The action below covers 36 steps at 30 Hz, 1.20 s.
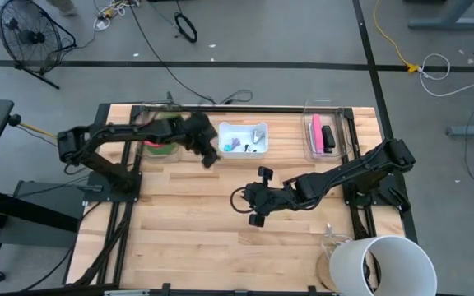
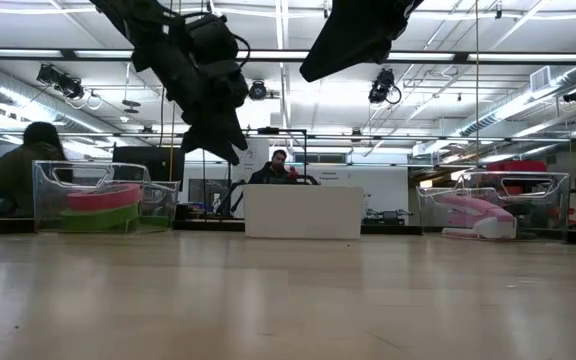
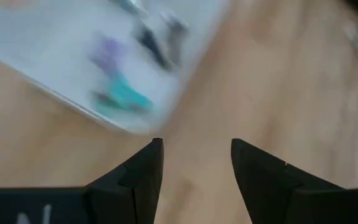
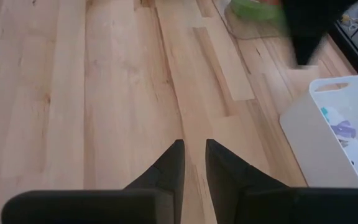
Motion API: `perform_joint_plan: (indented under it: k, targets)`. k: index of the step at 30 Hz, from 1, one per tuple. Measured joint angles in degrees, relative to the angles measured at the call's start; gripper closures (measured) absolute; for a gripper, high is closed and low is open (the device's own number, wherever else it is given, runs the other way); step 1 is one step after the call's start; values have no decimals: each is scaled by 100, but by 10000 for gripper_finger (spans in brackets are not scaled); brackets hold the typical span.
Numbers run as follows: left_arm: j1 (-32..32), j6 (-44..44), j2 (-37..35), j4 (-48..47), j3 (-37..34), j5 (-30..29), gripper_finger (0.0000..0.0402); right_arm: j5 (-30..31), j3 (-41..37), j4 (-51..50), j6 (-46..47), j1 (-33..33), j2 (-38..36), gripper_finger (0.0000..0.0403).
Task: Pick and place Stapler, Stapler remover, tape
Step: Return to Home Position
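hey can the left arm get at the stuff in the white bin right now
Probably yes. The left gripper, jaws open and empty, hangs beside the white bin, whose top is open, with nothing between them.

No readable text, label, brand, number or sign anywhere; only blurred, illegible pale marks on the left wrist's dark housing.

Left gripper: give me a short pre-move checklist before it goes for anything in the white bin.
1. Left gripper open: ok, a clear gap shows in the left wrist view.
2. Left gripper empty: ok.
3. Left gripper beside the white bin: ok, at its left edge.
4. Bin contents identifiable: cannot tell, blurred.
5. Right gripper out of the way: ok, mid-table, in front of the bin.
6. Tape in its clear bin: ok.
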Motion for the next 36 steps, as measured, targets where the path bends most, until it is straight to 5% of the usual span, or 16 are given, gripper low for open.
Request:
perform_joint_plan:
  k: [8,14,19,24,30,36]
  targets:
    - [-1753,148,42,84,-115,-490,209,15,-534,520,-78,-18,-7,339]
    - [-3029,763,37,1323,-347,-1457,209,-49,-1537,2403,-464,-256,-7,339]
    - [-3701,1349,37,2954,-903,-1900,209,-1037,-2381,4399,-631,-541,-2,339]
    - [-3917,1872,37,4707,-1784,-1999,209,-1317,-3125,5906,-700,-658,-2,339]
    - [-3750,2112,38,5322,-2376,-2465,209,-1402,-3576,6520,-787,-660,-35,339]
    - [-3390,2173,39,6742,-3065,-2188,209,-1841,-3788,7109,-1010,-809,-37,339]
